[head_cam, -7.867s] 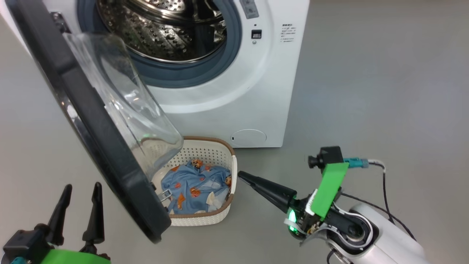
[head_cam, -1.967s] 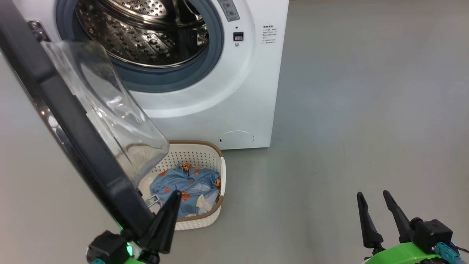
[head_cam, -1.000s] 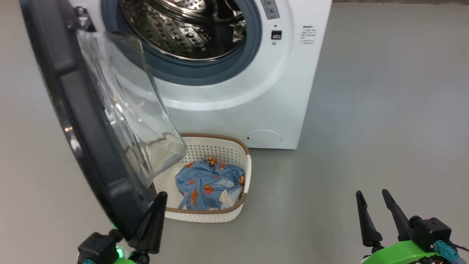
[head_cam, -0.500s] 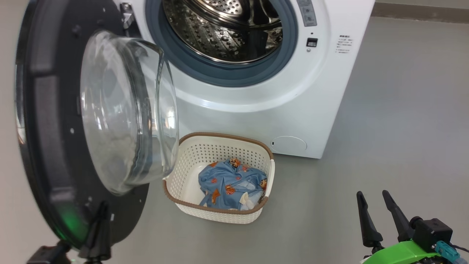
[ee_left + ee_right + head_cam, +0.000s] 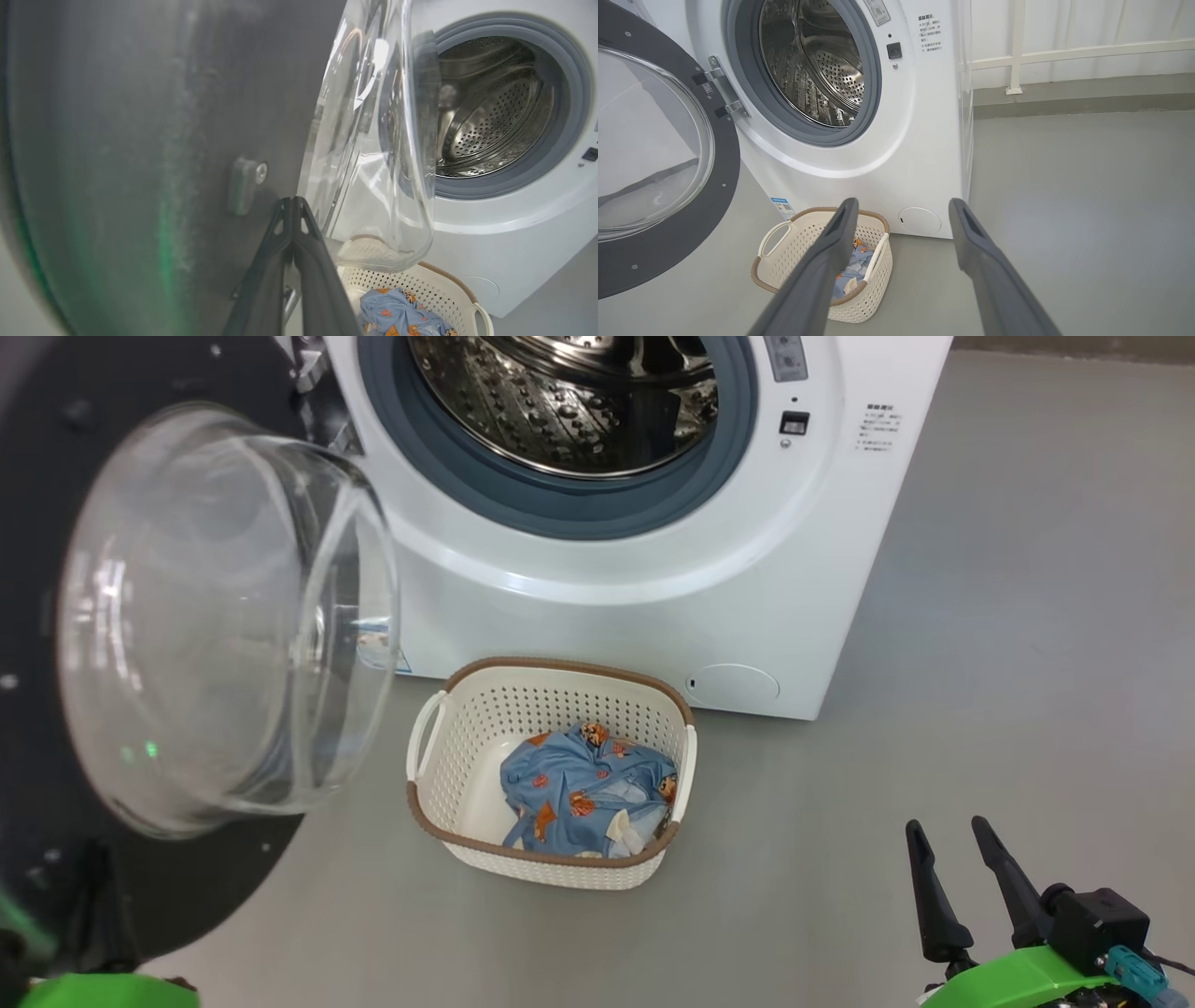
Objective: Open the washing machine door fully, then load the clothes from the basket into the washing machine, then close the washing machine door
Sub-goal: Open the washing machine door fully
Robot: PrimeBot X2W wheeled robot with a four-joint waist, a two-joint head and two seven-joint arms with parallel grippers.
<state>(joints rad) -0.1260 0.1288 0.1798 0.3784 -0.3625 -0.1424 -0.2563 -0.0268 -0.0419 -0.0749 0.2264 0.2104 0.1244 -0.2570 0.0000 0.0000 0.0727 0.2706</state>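
The left gripper [image 5: 293, 204] has its two fingers pressed together to one point, holding nothing. The tips stand against the dark inner face of the washing machine door [image 5: 117, 140], just right of a small grey latch [image 5: 244, 185]; real contact cannot be told. The door's clear bowl bulges just right of those tips, with the washing machine [image 5: 490, 252] and its bare drum [image 5: 490, 116] beyond. Below and right of the fingers sits the basket [image 5: 448, 280], the clothes [image 5: 397, 312] inside it.

The right gripper [image 5: 901, 205] holds its fingers spread wide and empty, well short of the basket on the floor [image 5: 1064, 210] ahead.

In the head view the left fingers are a dark blur against the door's black rim, hard to separate, and the door runs off the left edge. The bowl covers part of the basket in the left wrist view; one right finger crosses it in the right wrist view.
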